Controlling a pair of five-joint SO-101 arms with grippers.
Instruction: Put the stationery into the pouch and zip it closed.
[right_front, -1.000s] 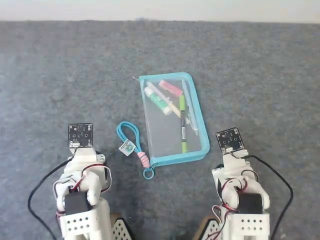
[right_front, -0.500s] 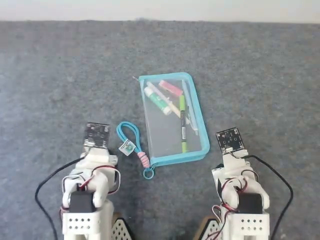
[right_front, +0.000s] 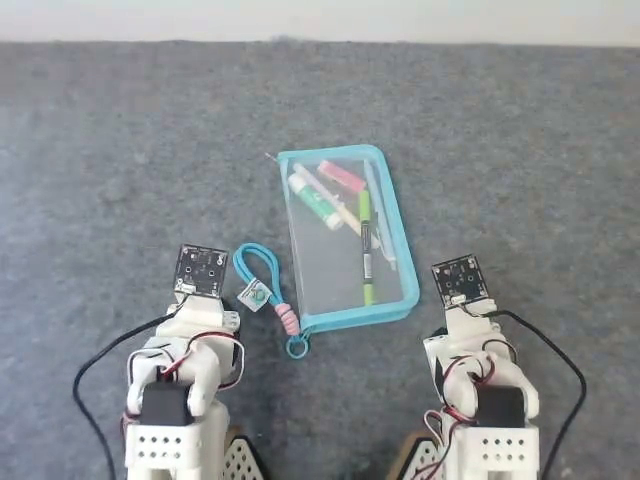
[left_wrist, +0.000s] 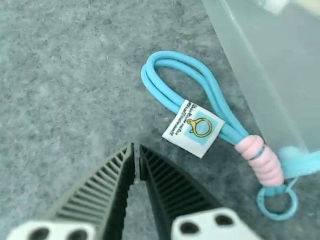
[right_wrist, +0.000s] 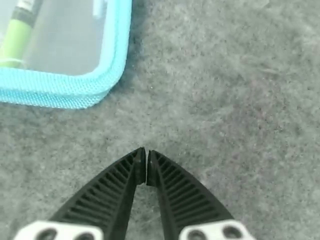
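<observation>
The left hand (left_wrist: 136, 147) is pinched down to a thin slit and holds nothing. Its tips hang over bare grey desk (right_front: 120, 150), just short of the white tag (left_wrist: 193, 128) on the blue strap (left_wrist: 215, 97). The right hand (right_wrist: 146, 150) is pressed just as narrow, also with nothing in it. It is over bare felt near the pouch's turquoise corner but touches nothing.

From above, the left arm (right_front: 185, 340) stands at about 7 o'clock from the pouch (right_front: 325, 270) and the right arm (right_front: 470, 350) at about 5 o'clock. The pouch lies between and beyond them. Open grey surface runs wide on the 9 and 3 o'clock sides and on to a pale strip (right_front: 320, 20) along the 12 o'clock edge.

The pouch lies flat near mid-desk with its long side running roughly 12 to 6. It is clear plastic bound in turquoise. Inside it are a green pen (right_front: 366, 250) along the 3 o'clock side, a green-and-white marker (right_front: 315, 205) and a pink piece (right_front: 342, 177) toward 12. The strap loops out from the pouch's 7 o'clock corner, past a pink bead (left_wrist: 260, 159) and a small blue ring (left_wrist: 260, 202). I cannot tell whether the zip is fully drawn.
</observation>
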